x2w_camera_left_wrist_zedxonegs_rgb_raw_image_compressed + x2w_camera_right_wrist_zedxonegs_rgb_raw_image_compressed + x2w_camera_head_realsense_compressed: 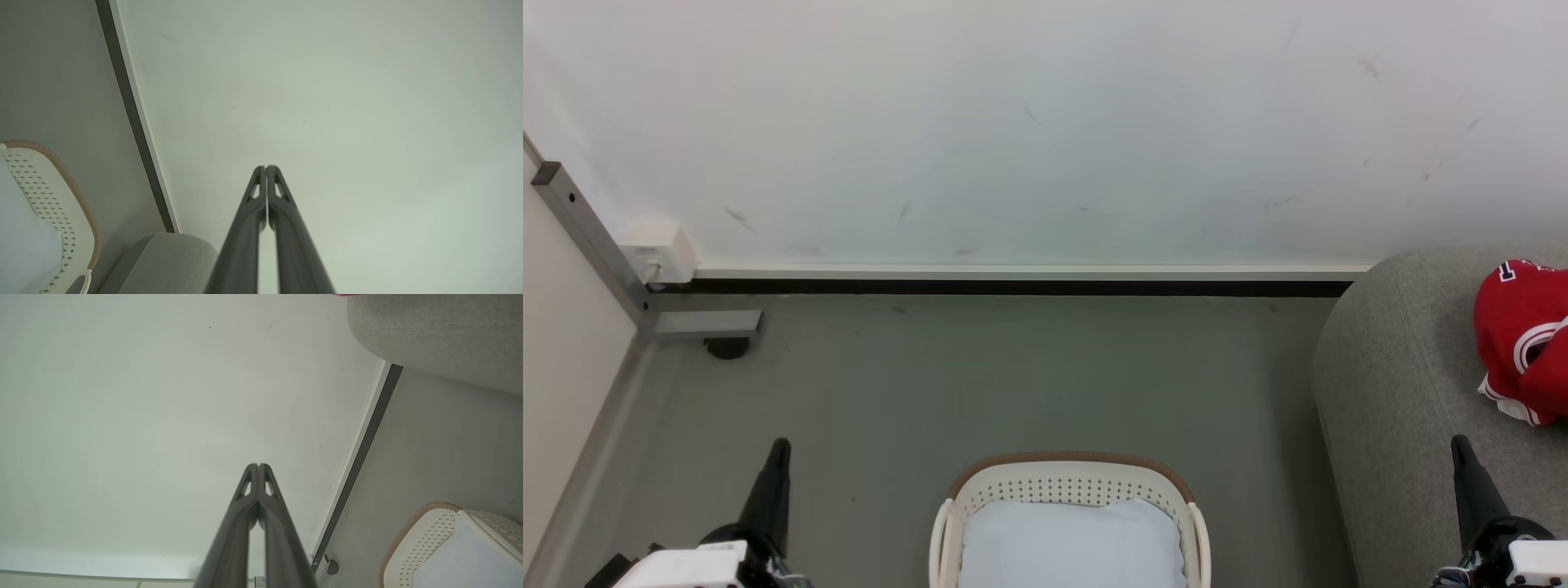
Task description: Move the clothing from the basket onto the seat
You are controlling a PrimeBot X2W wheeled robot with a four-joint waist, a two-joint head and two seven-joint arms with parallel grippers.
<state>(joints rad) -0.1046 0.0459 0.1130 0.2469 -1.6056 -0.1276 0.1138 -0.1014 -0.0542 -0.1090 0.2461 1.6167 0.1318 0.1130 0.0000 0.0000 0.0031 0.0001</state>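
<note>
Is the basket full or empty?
Empty, as far as it shows: the basket holds just its pale liner, and the red clothing lies on the seat. Its near end is out of frame.

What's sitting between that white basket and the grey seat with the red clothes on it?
Nothing: the head view shows bare grey floor between the basket and the seat.

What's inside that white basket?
The basket holds a pale liner with nothing on its visible part. Its near end is out of frame; anything beneath the liner is covered.
</note>
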